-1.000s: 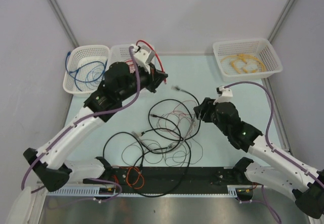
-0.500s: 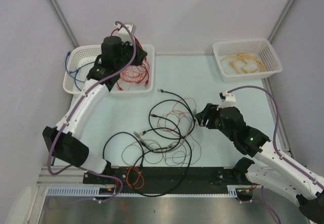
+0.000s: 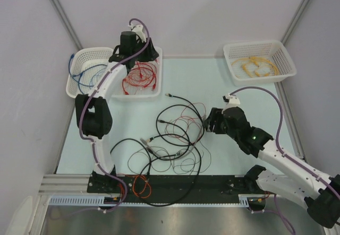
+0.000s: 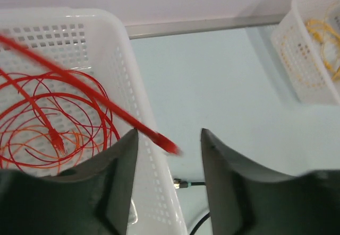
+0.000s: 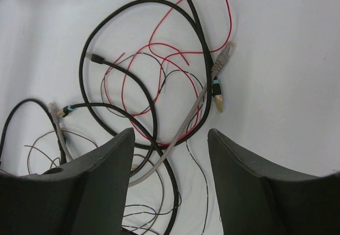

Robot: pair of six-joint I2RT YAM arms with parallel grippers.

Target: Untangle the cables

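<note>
The left gripper (image 4: 169, 138) is hanging spread above the white basket (image 4: 139, 81) (a red cable (image 4: 85, 86) is lying coiled inside). The right gripper (image 5: 171, 135) is hovering, fingers apart, over the cables (image 5: 154, 86) tangled mid-table (image 3: 207, 81).

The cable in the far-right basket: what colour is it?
Yellow cable, clearest in the top external view.

Overhead plus wrist views; shared cables (image 3: 175, 139)

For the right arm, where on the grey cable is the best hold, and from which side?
Probably the plug end of the grey cable: it lies on bare table outside the black cable's loop, while its length crosses red wires. Come straight down with the right gripper open, fingers across the plug.
</note>
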